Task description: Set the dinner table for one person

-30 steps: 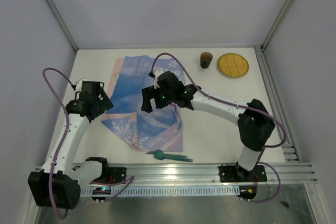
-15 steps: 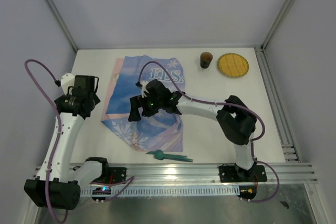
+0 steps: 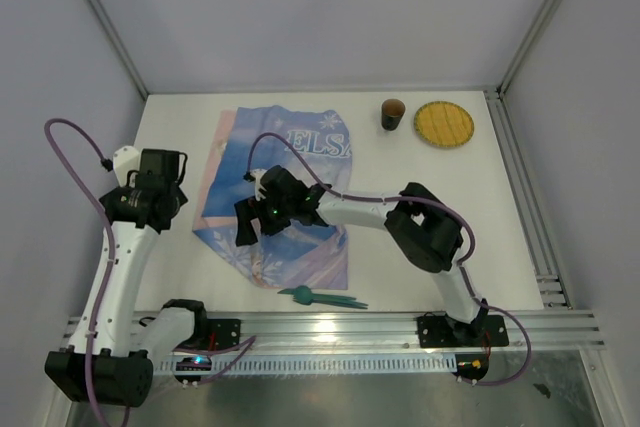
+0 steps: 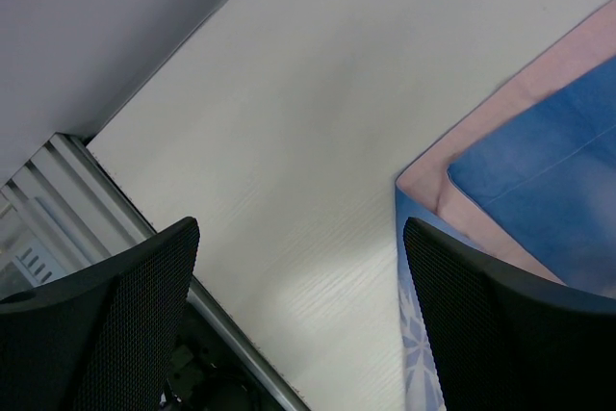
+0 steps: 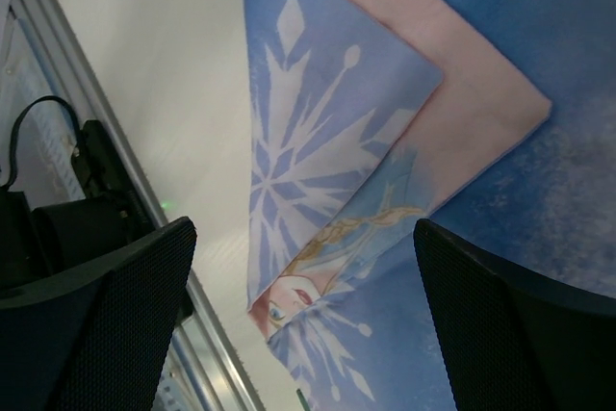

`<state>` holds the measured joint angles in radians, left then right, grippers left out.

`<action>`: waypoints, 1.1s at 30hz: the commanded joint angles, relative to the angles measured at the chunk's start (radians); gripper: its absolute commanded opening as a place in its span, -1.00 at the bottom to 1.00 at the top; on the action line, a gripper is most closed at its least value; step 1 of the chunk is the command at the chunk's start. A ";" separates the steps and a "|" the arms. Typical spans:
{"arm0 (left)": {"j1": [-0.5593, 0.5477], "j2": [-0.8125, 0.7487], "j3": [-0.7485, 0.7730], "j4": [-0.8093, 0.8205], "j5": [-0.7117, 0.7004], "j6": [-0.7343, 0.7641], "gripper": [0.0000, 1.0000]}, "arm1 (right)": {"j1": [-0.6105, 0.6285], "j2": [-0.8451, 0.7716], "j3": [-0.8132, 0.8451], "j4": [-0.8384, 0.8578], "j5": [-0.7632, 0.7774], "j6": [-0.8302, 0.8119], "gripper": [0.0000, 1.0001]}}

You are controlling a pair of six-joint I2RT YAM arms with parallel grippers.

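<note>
From above: reached further left with the right gripper [image 3: 248,225], jaws wide and empty, over the ELSA cloth [image 3: 305,247]; pulled the left gripper [image 3: 160,199] back, also spread and holding nothing, above the white dinner table [image 3: 500,187]. At left wrist: only tabletop and cloth edge below. At right wrist: hovering over a folded-over corner, probably to flatten it into a placemat.

The dinner table [image 3: 470,172] is a flat, matte white rectangular top lying level, edged in silver aluminium
</note>
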<state>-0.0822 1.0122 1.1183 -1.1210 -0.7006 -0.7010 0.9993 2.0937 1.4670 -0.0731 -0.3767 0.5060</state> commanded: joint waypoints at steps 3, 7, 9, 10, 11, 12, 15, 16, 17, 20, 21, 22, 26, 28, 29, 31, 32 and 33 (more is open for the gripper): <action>0.004 -0.044 -0.025 -0.023 -0.022 0.008 0.79 | -0.004 -0.003 0.098 -0.033 0.150 -0.092 0.97; 0.004 -0.044 -0.031 -0.023 -0.010 0.006 0.79 | -0.004 0.005 0.166 -0.068 0.219 -0.127 0.97; 0.004 -0.043 -0.032 -0.020 -0.010 0.006 0.79 | -0.007 0.012 0.188 -0.077 0.237 -0.135 0.97; 0.004 -0.040 -0.034 -0.019 -0.007 0.005 0.79 | -0.007 0.026 0.211 -0.088 0.240 -0.142 0.97; 0.004 -0.041 -0.034 -0.017 -0.007 0.006 0.79 | -0.005 0.034 0.220 -0.097 0.240 -0.142 0.96; 0.004 -0.038 -0.034 -0.019 -0.007 0.006 0.79 | -0.007 0.040 0.228 -0.106 0.239 -0.144 0.96; 0.004 -0.040 -0.034 -0.019 -0.013 0.006 0.79 | -0.005 0.049 0.228 -0.103 0.234 -0.139 0.96; 0.004 -0.040 -0.037 -0.017 -0.016 0.009 0.79 | -0.007 0.049 0.227 -0.103 0.236 -0.139 0.96; 0.004 -0.043 -0.038 -0.017 -0.016 0.009 0.79 | -0.005 0.051 0.222 -0.103 0.237 -0.139 0.96; 0.004 -0.044 -0.046 -0.017 -0.013 0.006 0.79 | -0.007 0.054 0.208 -0.113 0.249 -0.150 0.95; 0.004 -0.044 -0.049 -0.017 -0.011 0.006 0.79 | -0.007 0.055 0.201 -0.117 0.260 -0.152 0.96; 0.004 -0.043 -0.051 -0.017 -0.010 0.006 0.79 | -0.005 0.055 0.194 -0.119 0.263 -0.155 0.96; 0.004 -0.040 -0.055 -0.016 -0.007 0.003 0.79 | -0.007 0.060 0.176 -0.117 0.262 -0.155 0.96; 0.004 -0.040 -0.057 -0.017 -0.005 0.003 0.79 | -0.007 0.060 0.167 -0.113 0.262 -0.150 0.95; 0.004 -0.038 -0.057 -0.016 -0.007 0.003 0.79 | -0.005 0.061 0.165 -0.110 0.260 -0.147 0.96; 0.004 -0.040 -0.055 -0.016 -0.005 0.005 0.79 | -0.007 0.065 0.159 -0.108 0.257 -0.141 0.95; 0.004 -0.038 -0.055 -0.017 -0.005 0.005 0.79 | -0.005 0.066 0.158 -0.106 0.256 -0.138 0.96; 0.004 -0.040 -0.055 -0.017 -0.005 0.006 0.79 | -0.005 0.069 0.151 -0.102 0.251 -0.130 0.95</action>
<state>-0.0818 0.9771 1.0630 -1.1355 -0.7029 -0.6994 0.9936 2.1555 1.6325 -0.2031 -0.1322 0.3687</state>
